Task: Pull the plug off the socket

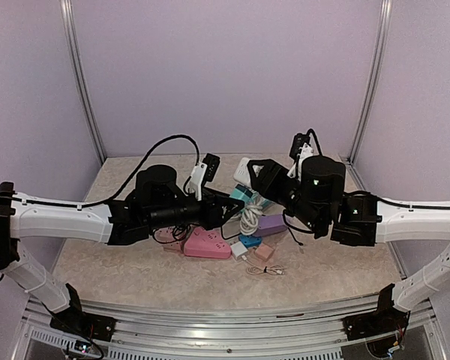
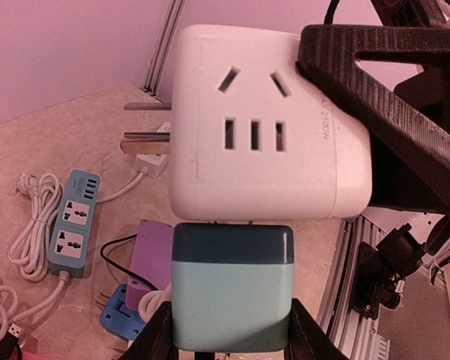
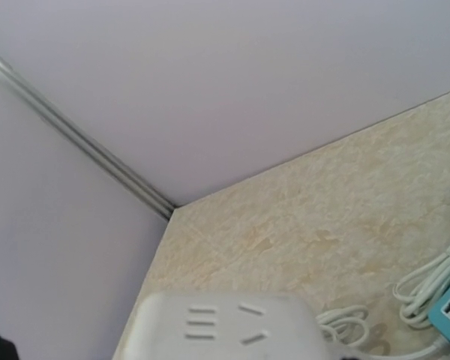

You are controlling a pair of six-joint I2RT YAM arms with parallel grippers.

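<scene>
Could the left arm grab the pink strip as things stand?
Probably not: the left gripper is shut on the teal plug, seated in the white socket. Nothing covers the pink strip.

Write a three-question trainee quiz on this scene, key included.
1. True or false: the teal plug is joined to the white socket.
2. What grips the teal plug? A) the left gripper B) a human hand C) nothing
3. Fill in: in the left wrist view, the power strip with the white cable is ___.
Key: 1 true; 2 A; 3 blue.
</scene>
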